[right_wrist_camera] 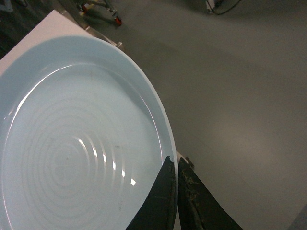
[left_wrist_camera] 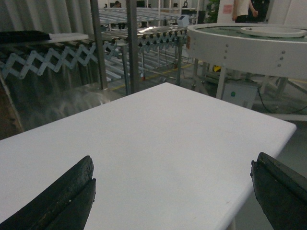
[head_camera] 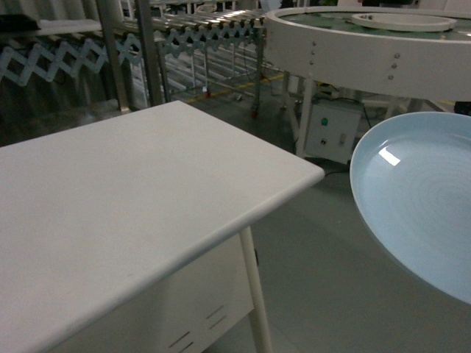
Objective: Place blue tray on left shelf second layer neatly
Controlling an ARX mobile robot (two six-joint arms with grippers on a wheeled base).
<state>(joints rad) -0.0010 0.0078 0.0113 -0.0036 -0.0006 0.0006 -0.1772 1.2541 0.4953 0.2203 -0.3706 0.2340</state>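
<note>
- White table [head_camera: 132, 213]: fills the left and centre of the head view, its rounded corner pointing toward the right.
- Round white conveyor table [head_camera: 368, 55]: upper right of the head view, on legs over the grey floor [head_camera: 316, 265].
- Roller conveyor [head_camera: 199, 33]: top of the head view, behind the table.
- Blue tray [head_camera: 419, 202]: right edge of the head view, held off the table and over the floor, tilted; concentric rings show in its base.
- Right gripper [right_wrist_camera: 176, 165]: bottom centre of its wrist view, fingers clenched on the tray's rim.
- Left gripper [left_wrist_camera: 172, 191]: fingers spread wide at the lower corners of its wrist view, over the table, grasping nothing.
</note>
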